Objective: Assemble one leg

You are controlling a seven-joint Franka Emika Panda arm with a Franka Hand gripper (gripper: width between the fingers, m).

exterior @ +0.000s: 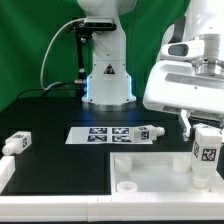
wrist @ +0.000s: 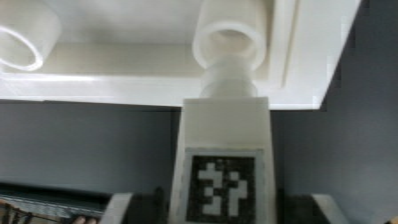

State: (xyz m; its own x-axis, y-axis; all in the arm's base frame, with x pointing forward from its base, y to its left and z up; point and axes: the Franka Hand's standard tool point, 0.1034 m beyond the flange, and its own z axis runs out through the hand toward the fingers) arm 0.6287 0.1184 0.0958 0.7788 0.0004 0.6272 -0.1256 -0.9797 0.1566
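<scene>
My gripper [exterior: 203,131] is shut on a leg [exterior: 207,152], a short white peg with a black-and-white tag, and holds it upright. The leg's lower end is at the near right corner of the large white tray-like part [exterior: 150,172]. In the wrist view the leg [wrist: 226,130] lies between my fingers [wrist: 128,204], and its narrow tip meets a round socket [wrist: 230,42] at the corner of the tray-like part [wrist: 125,80]. Whether the tip is seated in the socket cannot be told. A second socket [wrist: 18,45] shows at the edge of the wrist view.
The marker board [exterior: 105,133] lies in the middle of the dark table. Another leg [exterior: 150,131] lies at its right end in the exterior view. A third leg [exterior: 17,142] lies at the far left. The robot base [exterior: 108,80] stands behind, before a green curtain.
</scene>
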